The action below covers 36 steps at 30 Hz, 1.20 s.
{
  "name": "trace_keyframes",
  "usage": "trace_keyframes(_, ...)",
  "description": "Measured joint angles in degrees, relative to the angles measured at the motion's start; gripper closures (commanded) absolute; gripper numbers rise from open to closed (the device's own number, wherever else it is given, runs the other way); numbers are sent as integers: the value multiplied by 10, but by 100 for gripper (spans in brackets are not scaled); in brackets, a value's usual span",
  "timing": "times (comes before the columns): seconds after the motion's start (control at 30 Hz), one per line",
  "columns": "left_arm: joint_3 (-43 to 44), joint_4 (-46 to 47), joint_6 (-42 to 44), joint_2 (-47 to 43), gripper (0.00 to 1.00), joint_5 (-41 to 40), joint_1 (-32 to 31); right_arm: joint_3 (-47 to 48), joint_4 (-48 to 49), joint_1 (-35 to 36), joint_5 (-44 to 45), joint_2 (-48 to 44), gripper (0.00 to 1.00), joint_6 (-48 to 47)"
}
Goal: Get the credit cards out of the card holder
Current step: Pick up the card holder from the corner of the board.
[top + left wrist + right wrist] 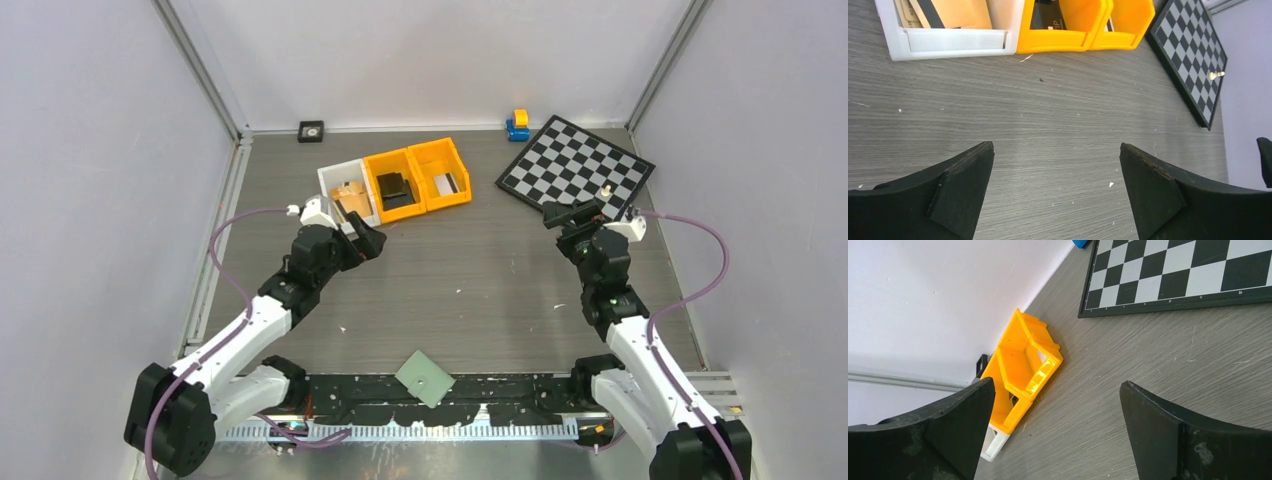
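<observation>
**Two empty pincers, card holder not yet picked up**

Both arms reach out over the grey wood-grain table (470, 270). The left pincer (362, 237) hovers just in front of a white bin (338, 178), its jaws spread wide and holding nothing. The right pincer (568, 214) sits at the near edge of a checkerboard (575, 165), also spread wide and empty. The card holder (425, 377), a flat pale green square, lies well behind both, at the near table edge between the arm bases, apparently folded shut. Card-like items sit in the white bin and the two orange bins (420, 180) beside it; where they came from cannot be told. Judging by this, the whole job looks to be ahead: reach the holder, open it, draw out the cards.
</observation>
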Motion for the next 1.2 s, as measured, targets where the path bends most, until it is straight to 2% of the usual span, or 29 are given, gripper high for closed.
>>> trace_keyframes(0.17,5,-4,0,25,0,4,0,0,4,0,-10,17,0,-5)
trace_keyframes(0.33,19,-5,2,48,0,14,0,23,9,6,-84,87,4,-40)
trace_keyframes(0.53,20,-6,8,50,0,17,0,93,-5,89,-148,181,5,-105)
trace_keyframes(0.77,20,-7,11,31,0,16,0,167,-99,242,-151,205,6,-188)
trace_keyframes(0.97,20,-7,10,21,0,17,0,196,-223,457,-90,212,5,-245)
trace_keyframes(1.2,20,-7,10,21,0,16,0,227,-326,650,-9,318,4,-249)
